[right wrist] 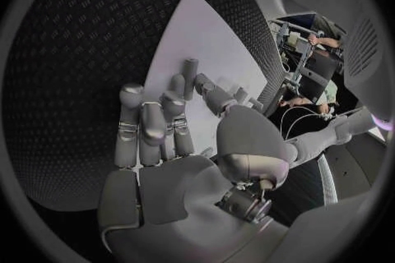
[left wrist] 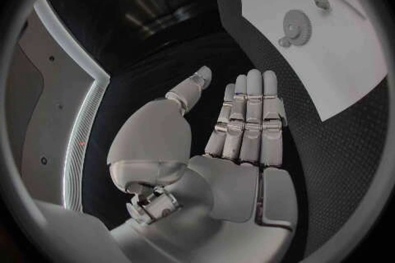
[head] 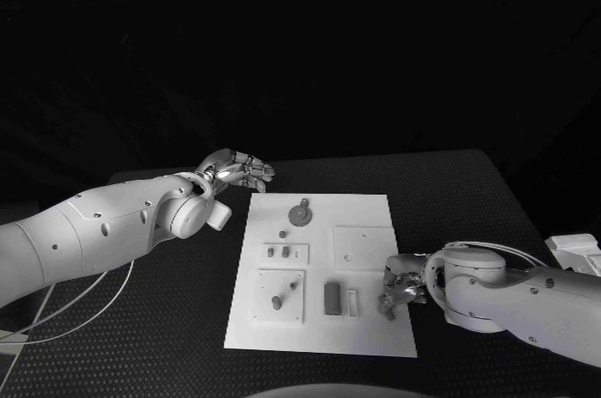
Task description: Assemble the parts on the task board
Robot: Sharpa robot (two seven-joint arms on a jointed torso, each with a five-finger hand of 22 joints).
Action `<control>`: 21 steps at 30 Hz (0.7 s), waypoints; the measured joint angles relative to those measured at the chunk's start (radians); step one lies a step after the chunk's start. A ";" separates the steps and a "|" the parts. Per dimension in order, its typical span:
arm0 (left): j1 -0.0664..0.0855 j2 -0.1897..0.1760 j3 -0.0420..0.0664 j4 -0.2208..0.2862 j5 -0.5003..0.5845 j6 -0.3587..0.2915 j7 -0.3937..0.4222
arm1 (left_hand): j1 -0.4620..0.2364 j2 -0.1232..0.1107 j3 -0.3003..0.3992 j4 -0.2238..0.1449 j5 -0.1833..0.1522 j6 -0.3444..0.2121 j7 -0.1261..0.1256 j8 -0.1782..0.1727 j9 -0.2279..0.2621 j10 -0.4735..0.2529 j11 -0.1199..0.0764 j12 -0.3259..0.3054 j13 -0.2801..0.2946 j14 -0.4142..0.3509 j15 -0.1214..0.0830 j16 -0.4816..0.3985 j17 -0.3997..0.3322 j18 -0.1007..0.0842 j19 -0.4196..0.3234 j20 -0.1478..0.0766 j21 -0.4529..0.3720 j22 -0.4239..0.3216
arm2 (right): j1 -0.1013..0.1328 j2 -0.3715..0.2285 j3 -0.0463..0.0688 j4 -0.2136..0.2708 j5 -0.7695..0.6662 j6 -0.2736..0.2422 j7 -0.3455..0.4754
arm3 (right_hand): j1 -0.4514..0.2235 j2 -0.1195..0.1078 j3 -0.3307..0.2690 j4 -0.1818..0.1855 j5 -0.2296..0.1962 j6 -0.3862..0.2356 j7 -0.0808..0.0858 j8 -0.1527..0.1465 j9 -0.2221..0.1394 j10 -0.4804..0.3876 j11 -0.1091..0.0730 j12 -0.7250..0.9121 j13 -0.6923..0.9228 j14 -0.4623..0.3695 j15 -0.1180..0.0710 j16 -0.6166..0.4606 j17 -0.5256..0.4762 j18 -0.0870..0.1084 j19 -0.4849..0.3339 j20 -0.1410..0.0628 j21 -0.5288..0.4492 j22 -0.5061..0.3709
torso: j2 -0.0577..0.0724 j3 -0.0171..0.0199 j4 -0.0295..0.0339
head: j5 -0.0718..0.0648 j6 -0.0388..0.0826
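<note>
The white task board [head: 363, 208] lies in the middle of the black table. On it are a grey gear [head: 300, 212], small pegs [head: 287, 252], a peg [head: 275, 302] in a square plate, a dark block [head: 332, 298] and a pale block [head: 353, 302]. My left hand [head: 238, 168] hovers beyond the board's far left corner, fingers straight, empty. The left wrist view shows that hand [left wrist: 243, 125] flat, with the board [left wrist: 345, 72] and gear [left wrist: 296, 27] beyond it. My right hand [head: 401, 287] sits at the board's right edge near the front. In its wrist view, the right hand [right wrist: 168, 112] has loosely bent fingers over the board [right wrist: 206, 33], with a small grey cylinder between them and the thumb.
A white object [head: 574, 246] lies at the table's right edge. The table's far edge [head: 313, 159] runs just behind my left hand. Bare black table surface [head: 464, 198] lies to the right of the board.
</note>
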 measured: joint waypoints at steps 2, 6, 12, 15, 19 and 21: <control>0.000 0.001 0.000 0.000 0.000 0.000 0.000 | 0.000 0.000 0.000 0.000 0.000 0.000 0.000 0.000 0.000 0.000 0.000 0.000 0.000 0.000 0.000 0.000 0.000 0.000 0.000 0.000 0.000 0.000 | -0.001 0.000 -0.001 -0.001 0.024 -0.019 0.000 | 0.000 0.000 0.000 0.000 0.000 0.003 0.003 -0.001 -0.002 0.000 0.000 0.002 0.000 0.000 0.000 0.001 0.000 0.000 0.001 -0.001 0.004 0.000 | 0.000 0.0001 0.0002 | 0.000 0.000; 0.000 0.002 0.000 0.000 0.000 0.000 0.000 | 0.000 0.000 0.000 0.000 0.000 0.000 0.000 0.000 0.000 0.000 0.000 0.000 0.000 0.000 0.000 0.000 0.001 0.000 0.000 0.000 0.000 0.001 | 0.000 -0.001 -0.004 -0.001 0.076 -0.057 -0.001 | 0.009 0.009 -0.006 0.002 -0.003 0.004 0.005 -0.028 -0.004 0.004 -0.004 0.004 0.000 0.009 -0.002 0.001 0.005 0.000 0.002 -0.001 0.006 0.000 | 0.000 0.0004 0.0017 | 0.001 0.001; 0.000 0.003 0.000 -0.001 0.000 0.000 0.000 | 0.000 0.000 0.000 0.000 0.000 0.000 0.000 0.000 0.000 0.004 -0.004 0.000 0.000 0.000 0.000 0.000 0.002 0.000 0.000 0.000 0.000 0.001 | 0.007 -0.001 -0.005 0.001 0.200 -0.132 -0.001 | 0.037 0.029 -0.007 0.001 -0.004 -0.007 0.016 -0.144 -0.060 0.003 -0.003 0.004 0.000 0.009 -0.002 0.001 0.006 0.000 0.002 -0.001 0.006 0.000 | 0.000 -0.0001 0.0017 | 0.002 0.002; 0.000 0.003 0.000 -0.001 0.000 0.000 0.000 | 0.000 0.000 0.000 0.000 0.000 0.000 0.000 0.000 0.000 0.004 -0.003 0.000 0.000 0.000 0.000 0.000 0.002 0.000 0.000 0.000 0.000 0.001 | 0.009 0.000 -0.004 -0.001 0.271 -0.172 0.000 | 0.060 0.052 -0.010 0.004 -0.002 -0.019 0.030 -0.145 -0.078 0.000 -0.003 0.004 0.000 0.010 -0.002 0.001 0.006 0.000 0.004 -0.003 0.006 0.000 | 0.001 -0.0001 0.0009 | 0.003 0.001; 0.000 0.003 0.000 -0.001 0.000 0.000 0.000 | 0.000 0.000 0.000 0.000 0.000 0.000 0.000 0.000 0.000 0.004 -0.003 0.000 0.000 0.000 0.000 0.000 0.002 0.000 0.000 0.000 0.000 0.001 | 0.008 0.007 -0.005 -0.002 0.346 -0.199 -0.001 | 0.065 0.058 -0.011 0.003 -0.002 -0.024 0.041 -0.139 -0.078 0.000 -0.004 0.004 0.000 0.011 -0.001 0.001 0.007 -0.001 0.007 -0.003 0.006 0.000 | 0.001 0.0001 0.0007 | 0.004 0.000; 0.000 0.003 0.000 -0.001 0.000 0.000 0.000 | 0.000 0.000 0.000 0.000 0.000 0.000 0.000 0.000 0.000 0.004 -0.003 0.000 0.000 0.000 0.000 0.000 0.003 0.000 0.000 0.000 0.000 0.001 | 0.008 0.011 -0.005 0.002 0.371 -0.206 -0.002 | 0.065 0.058 -0.011 0.003 -0.002 -0.024 0.041 -0.139 -0.078 0.002 -0.002 0.004 0.000 0.011 -0.001 0.001 0.007 -0.001 0.007 -0.003 0.006 0.000 | 0.001 0.0000 0.0007 | 0.004 -0.002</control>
